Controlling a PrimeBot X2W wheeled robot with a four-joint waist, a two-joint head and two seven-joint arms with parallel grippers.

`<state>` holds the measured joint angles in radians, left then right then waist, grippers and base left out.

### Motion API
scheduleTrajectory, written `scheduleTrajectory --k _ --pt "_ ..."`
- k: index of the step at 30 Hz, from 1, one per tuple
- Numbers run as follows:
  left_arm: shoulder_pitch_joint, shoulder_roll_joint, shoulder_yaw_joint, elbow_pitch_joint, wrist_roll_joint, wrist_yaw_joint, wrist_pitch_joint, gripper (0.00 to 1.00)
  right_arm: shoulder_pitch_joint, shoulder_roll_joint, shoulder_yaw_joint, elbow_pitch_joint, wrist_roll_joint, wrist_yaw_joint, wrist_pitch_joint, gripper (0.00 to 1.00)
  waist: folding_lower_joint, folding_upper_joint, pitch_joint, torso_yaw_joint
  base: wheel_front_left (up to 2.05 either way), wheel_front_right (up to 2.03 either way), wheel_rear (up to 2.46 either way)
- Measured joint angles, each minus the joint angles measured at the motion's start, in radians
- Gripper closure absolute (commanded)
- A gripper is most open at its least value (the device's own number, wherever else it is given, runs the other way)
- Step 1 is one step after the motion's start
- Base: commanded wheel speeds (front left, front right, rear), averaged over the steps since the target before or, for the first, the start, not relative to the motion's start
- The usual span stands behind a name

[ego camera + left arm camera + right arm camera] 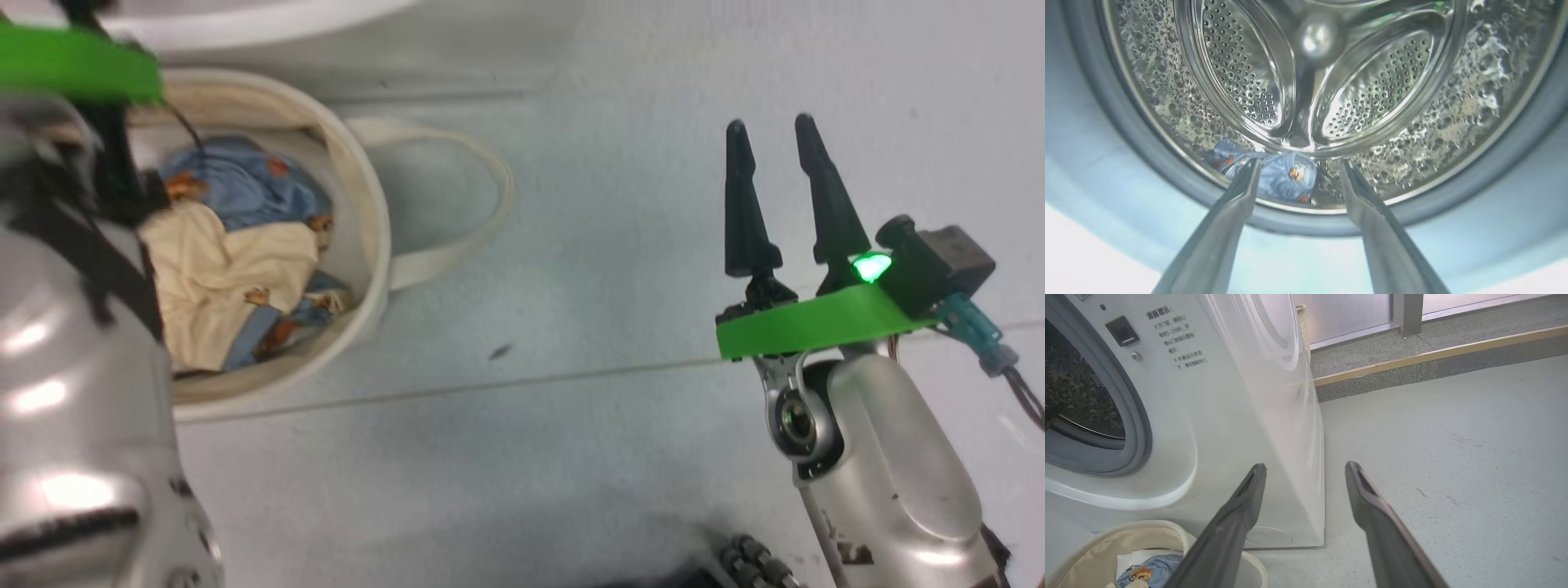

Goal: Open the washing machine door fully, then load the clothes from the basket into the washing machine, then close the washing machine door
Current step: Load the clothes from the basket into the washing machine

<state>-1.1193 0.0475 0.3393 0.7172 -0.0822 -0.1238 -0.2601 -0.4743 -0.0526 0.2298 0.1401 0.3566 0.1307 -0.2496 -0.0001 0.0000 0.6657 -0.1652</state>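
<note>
The left gripper is pointed into the drum of the washing machine, jaws spread and empty, with blue clothes seen lying beyond its tips. The right gripper is held open over the grey floor. More clothes are seen in the basket beside the machine.

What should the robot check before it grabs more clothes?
1. Left fingers open and empty: ok.
2. Blue garment lying in the drum: ok.
3. Garment clear of the left fingers: cannot tell; it lies right behind their tips.
4. Basket emptied: not ok; clothes are in it.
5. Right fingers open and empty, over the floor: ok.
</note>
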Motion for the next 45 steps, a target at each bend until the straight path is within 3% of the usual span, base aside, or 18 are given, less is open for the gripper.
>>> scheduleTrajectory --k 21,27,35,45 --pt "0.710 -0.018 -0.236 -0.194 -0.108 0.000 0.003 0.00 0.240 0.000 -0.035 0.043 -0.005 0.000 0.000 0.00 -0.0002 0.0000 -0.434 0.082 0.00 0.00 0.00" --pt "0.830 -0.017 -0.317 -0.248 -0.152 0.035 0.003 0.00 0.308 0.000 -0.083 0.040 -0.012 0.000 0.000 0.00 -0.0001 0.0000 -0.522 0.105 0.00 0.00 0.00" --pt "0.965 -0.016 -0.332 -0.322 -0.182 0.086 0.003 0.00 0.353 0.001 -0.083 0.044 -0.012 0.000 0.000 0.00 0.0000 0.0001 -0.599 0.117 0.00 0.00 0.00" --pt "1.004 -0.014 -0.369 -0.337 -0.185 0.107 0.003 0.00 0.381 0.001 -0.088 0.049 -0.001 0.000 0.000 0.00 0.0001 0.0000 -0.616 0.116 0.00 0.00 0.00"
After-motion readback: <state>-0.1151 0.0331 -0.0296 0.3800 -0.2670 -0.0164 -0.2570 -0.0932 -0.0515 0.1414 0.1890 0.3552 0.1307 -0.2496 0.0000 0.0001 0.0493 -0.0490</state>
